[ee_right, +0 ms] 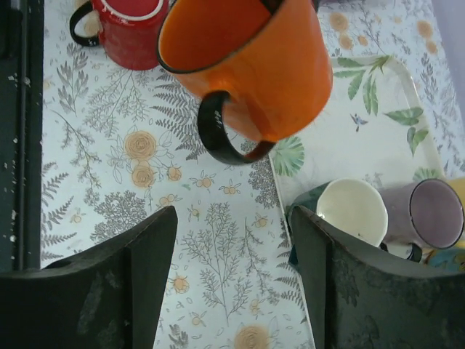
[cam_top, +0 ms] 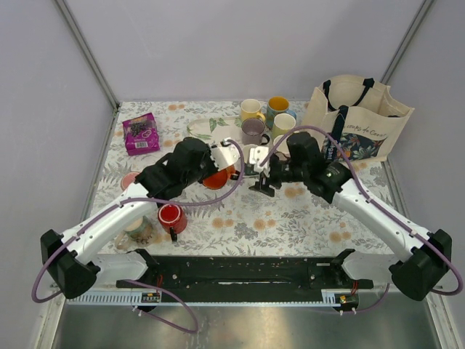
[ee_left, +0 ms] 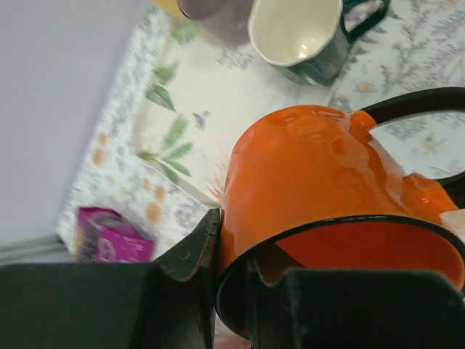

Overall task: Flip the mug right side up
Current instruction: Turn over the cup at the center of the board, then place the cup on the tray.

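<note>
— Two pincers near one mug: which has it?

— The left pincer (ee_left: 236, 262). It is clamped on the rim of the orange mug (ee_left: 320, 189), with one finger outside the wall and one inside. The right pincer (ee_right: 232, 218) stands wide open with nothing between its fingers, and the mug hangs ahead of it, apart.

— Why grip the rim?

— My guess is that pinching the wall lets the wrist roll the mug mouth-up and stand it on the bench (ee_right: 109, 182). Right now it is tilted between the two arms, near the leaf-patterned tray (ee_right: 419, 116). Its mouth faces the red mug (ee_right: 131, 29) and its black handle points toward the right pincer.

— What can't you make out?

— Its base, and whether any part of it touches the bench. From above, the left arm covers most of it. A salmon-pink round thing (cam_top: 131, 179) peeks out beside that arm. I cannot tell whether it is another mug, or which way up it is.
</note>
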